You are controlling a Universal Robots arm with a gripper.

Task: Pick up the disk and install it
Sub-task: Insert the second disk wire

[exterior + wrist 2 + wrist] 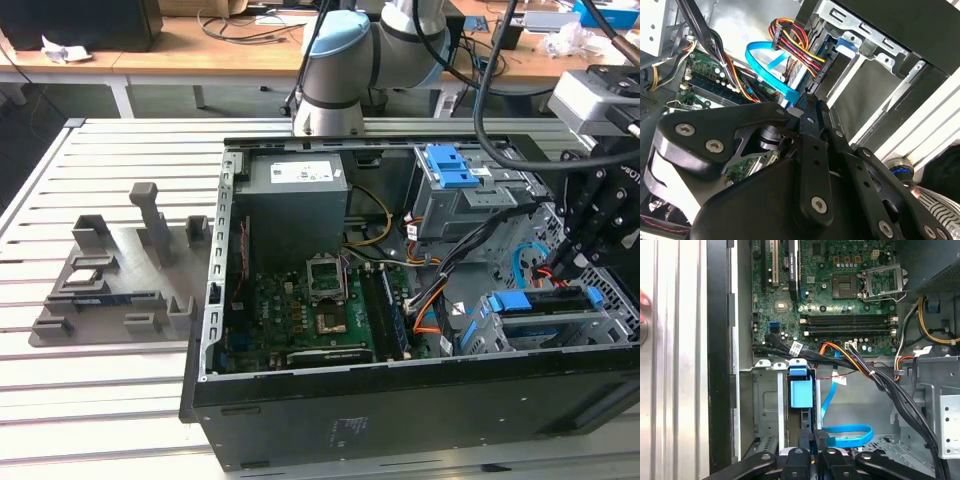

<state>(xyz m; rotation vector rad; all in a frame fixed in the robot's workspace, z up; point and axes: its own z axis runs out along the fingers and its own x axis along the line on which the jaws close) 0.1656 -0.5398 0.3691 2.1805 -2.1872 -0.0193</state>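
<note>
On a slatted metal table — open computer case, wooden desk behind, claw clenched inside the case.

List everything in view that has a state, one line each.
computer case, side open, lying flat on the table
disk, sitting in the drive bay
gripper, fingers shut, tips at the disk's end
processor socket, bare, no cooler fitted
</note>
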